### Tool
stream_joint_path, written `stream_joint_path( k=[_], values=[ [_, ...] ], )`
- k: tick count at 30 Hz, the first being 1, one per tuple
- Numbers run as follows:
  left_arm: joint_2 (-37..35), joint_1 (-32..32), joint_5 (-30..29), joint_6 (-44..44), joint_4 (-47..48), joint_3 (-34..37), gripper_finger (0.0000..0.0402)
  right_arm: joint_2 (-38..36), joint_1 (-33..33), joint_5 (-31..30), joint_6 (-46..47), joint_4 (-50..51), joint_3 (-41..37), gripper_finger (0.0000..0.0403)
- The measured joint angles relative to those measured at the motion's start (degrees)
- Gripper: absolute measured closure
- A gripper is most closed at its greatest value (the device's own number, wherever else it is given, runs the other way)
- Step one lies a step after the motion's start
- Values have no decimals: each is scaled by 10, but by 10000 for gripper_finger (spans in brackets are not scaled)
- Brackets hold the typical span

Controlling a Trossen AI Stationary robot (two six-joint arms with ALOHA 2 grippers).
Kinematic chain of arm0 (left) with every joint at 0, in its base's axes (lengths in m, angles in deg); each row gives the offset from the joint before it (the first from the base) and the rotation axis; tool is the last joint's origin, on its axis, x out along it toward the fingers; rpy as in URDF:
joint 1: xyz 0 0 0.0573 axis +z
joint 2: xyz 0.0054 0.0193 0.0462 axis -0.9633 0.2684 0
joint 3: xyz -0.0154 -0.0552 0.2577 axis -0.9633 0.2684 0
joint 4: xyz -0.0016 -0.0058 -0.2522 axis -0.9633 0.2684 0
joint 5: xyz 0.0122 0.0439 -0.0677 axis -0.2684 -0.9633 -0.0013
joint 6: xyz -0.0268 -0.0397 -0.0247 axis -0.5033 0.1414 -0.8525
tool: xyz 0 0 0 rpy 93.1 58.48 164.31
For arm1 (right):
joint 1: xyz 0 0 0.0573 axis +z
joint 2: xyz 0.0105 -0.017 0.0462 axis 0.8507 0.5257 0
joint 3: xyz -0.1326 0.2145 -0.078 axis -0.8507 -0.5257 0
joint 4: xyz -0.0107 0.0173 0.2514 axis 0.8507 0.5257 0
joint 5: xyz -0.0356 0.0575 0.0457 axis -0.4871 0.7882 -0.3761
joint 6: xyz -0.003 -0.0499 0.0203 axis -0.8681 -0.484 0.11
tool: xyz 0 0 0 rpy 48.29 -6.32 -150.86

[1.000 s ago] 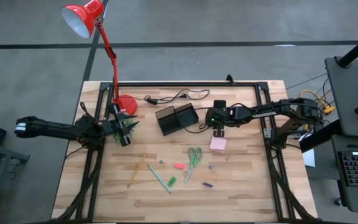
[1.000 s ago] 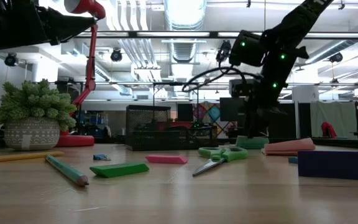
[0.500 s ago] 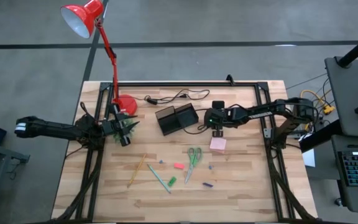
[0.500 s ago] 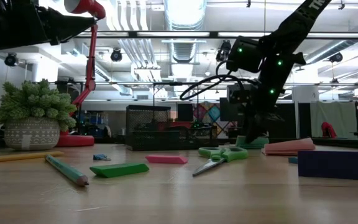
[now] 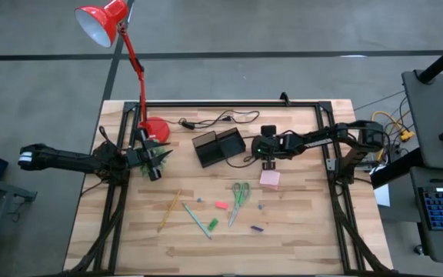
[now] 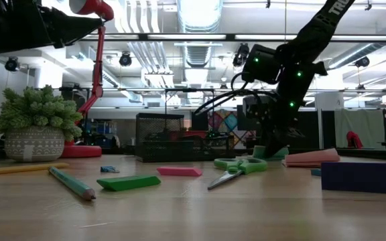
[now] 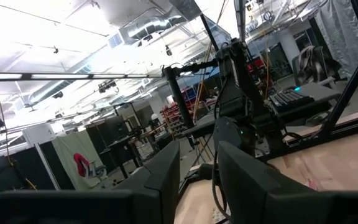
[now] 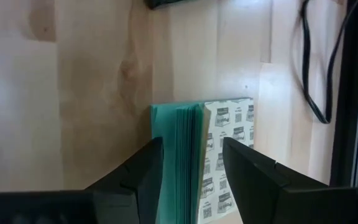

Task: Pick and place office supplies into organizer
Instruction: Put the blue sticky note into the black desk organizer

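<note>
The tabletop (image 5: pixel 298 223) is carrying a black organizer (image 5: pixel 218 146) up near the back, with the scissors (image 5: pixel 239 195), pencil (image 5: pixel 168 211), pen (image 5: pixel 196 221) and a few small colored bits spread out well in front of it. The right arm is doing the work here: its right gripper (image 5: pixel 268 161) is hanging between the organizer and the pink sticky pad (image 5: pixel 269 178), way closer to both than the other arm.

The key bit is in the right wrist view: a block of notes (image 8: pixel 205 158), teal on the edge and patterned white on the face, is sitting right between the gripper fingers (image 8: pixel 132 180), stack edge running along them. The fingers are standing spread either side, not squeezing yet as far as I can tell, so it looks lined up to clamp.

The left gripper (image 5: pixel 154 174) is parked off at the left edge by a little plant (image 5: pixel 154 158), fingers apart and holding nothing.
</note>
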Motion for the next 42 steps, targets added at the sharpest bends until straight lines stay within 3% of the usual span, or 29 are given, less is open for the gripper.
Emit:
stream_joint_path(
  k=[21,36,42],
  values=[
    [0,0,0,0,0,0,306,0,-1,3,22,0,1,280],
    [-1,0,0,0,0,1,306,-1,-1,2,38,4,0,387],
    [-1,0,0,0,0,1,306,-1,-1,2,37,4,0,394]
  ],
)
